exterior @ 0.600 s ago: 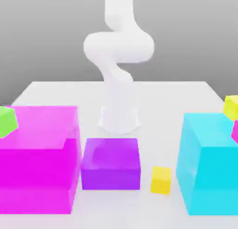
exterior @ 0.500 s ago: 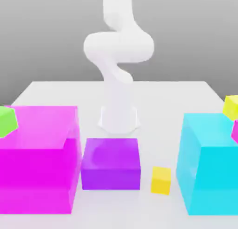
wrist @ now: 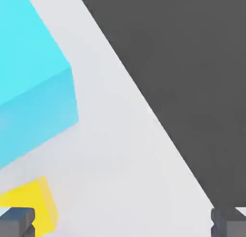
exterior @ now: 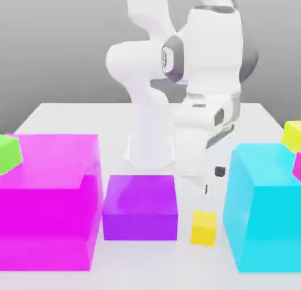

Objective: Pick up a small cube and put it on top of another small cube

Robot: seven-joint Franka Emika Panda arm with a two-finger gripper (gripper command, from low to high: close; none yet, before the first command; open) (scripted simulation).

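Your gripper (wrist: 123, 224) is open near the golden-yellow cube (exterior: 203, 229)
You can read no lettering on the purple block (exterior: 140, 207).

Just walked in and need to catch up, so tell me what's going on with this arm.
The arm's gripper is open and holds nothing. It hovers near the golden-yellow cube, which sits on the table between the purple block and the cyan block. No cube has been stacked on that one.
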